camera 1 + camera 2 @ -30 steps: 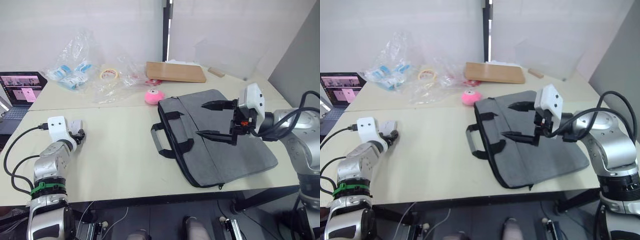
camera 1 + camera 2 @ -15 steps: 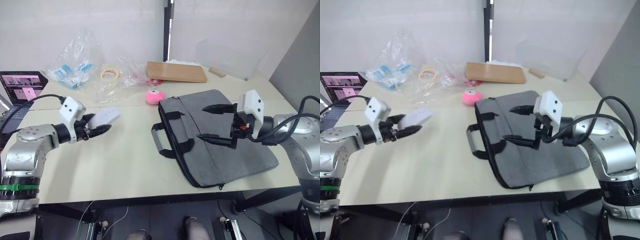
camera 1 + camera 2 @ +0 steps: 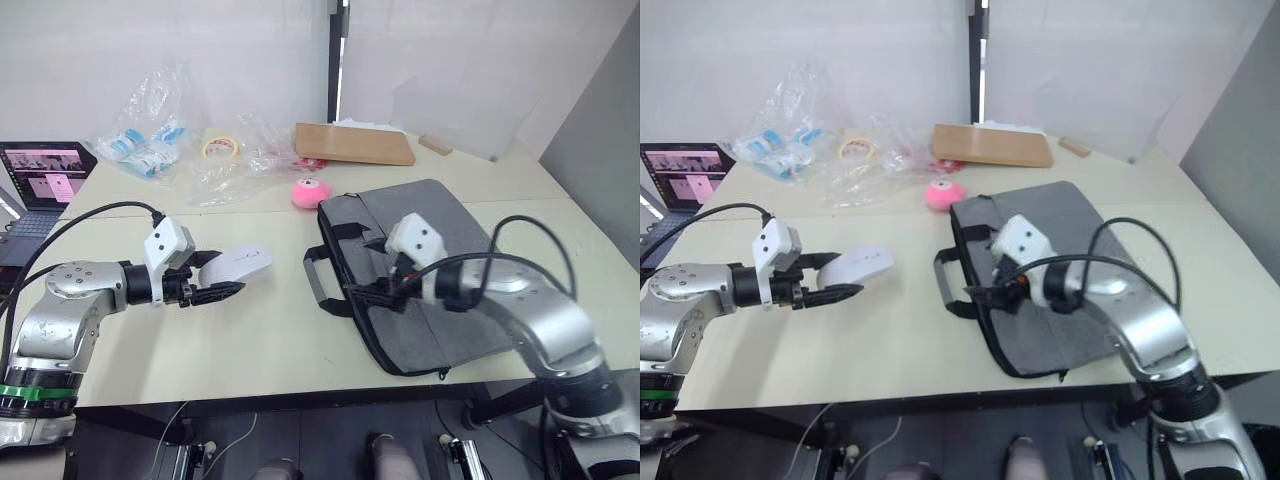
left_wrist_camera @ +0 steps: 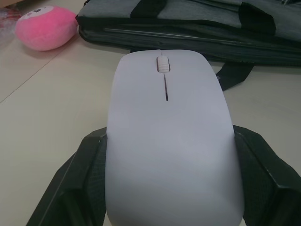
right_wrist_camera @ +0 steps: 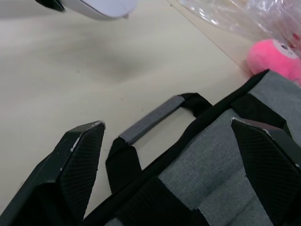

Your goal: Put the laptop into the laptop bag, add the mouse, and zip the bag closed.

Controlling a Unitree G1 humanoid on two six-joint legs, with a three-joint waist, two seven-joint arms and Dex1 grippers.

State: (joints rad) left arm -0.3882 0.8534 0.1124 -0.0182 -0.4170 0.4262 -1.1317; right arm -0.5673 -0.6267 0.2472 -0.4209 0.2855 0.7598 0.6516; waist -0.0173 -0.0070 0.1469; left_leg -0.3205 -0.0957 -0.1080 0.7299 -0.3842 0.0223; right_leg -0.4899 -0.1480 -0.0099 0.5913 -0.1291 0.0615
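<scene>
Left hand has carried the clamped mouse nearer the laptop bag.

The grey laptop bag lay flat on the table, its 2 black handles toward the white mouse. The mouse was held above the tabletop, well apart from the bag.

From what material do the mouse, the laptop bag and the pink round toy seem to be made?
The mouse: probably plastic, white with a matte, smooth shell and a small scroll wheel.
The laptop bag: woven grey fabric, its weave visible up close, with black strap handles that look like webbing.
The pink toy: seemingly plush, with a soft, fuzzy surface.
</scene>
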